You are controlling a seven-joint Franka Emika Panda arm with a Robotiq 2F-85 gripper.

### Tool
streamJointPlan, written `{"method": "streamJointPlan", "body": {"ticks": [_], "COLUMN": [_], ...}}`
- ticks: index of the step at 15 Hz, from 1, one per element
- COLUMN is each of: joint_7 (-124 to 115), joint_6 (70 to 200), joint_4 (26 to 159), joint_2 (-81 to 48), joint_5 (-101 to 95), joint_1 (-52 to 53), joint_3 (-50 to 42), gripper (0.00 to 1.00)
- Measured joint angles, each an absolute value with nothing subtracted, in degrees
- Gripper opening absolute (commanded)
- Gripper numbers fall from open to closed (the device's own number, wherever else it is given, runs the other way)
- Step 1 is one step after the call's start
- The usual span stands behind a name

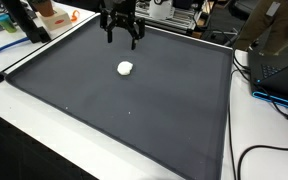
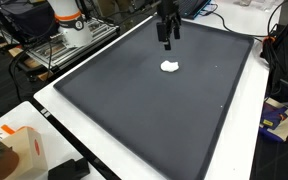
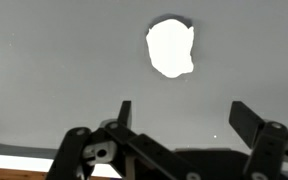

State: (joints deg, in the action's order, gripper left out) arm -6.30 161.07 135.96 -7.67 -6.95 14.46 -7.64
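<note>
A small white lump (image 1: 125, 68) lies on the dark grey mat (image 1: 134, 110), and it also shows as a white lump (image 2: 169, 67) in the second exterior view. In the wrist view the white lump (image 3: 170, 47) sits at the top, ahead of the fingers. My gripper (image 1: 123, 38) hangs above the mat's far edge, behind the lump and apart from it. The gripper (image 2: 166, 40) points down. Its jaws stand wide open, the gripper (image 3: 182, 118) holding nothing, with only bare mat between the fingers.
The mat (image 2: 154, 110) covers most of a white table (image 2: 54, 125). An orange-and-white box (image 2: 19, 150) stands at one corner. Cables (image 1: 274, 150) and a blue item (image 1: 284, 100) lie beside the mat. Clutter and the robot's base (image 2: 74, 25) stand behind.
</note>
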Motion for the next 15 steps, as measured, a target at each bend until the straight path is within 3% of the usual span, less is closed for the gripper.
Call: {"method": "streamJointPlan", "body": {"ticks": [15], "joint_7": [-14.5], "joint_6": [132.2], "joint_4": [113.7], "joint_2": [-16.3], "joint_5": [-12.5], "joint_1": [12.0], "joint_3": [-0.9], "gripper": [1.00]}}
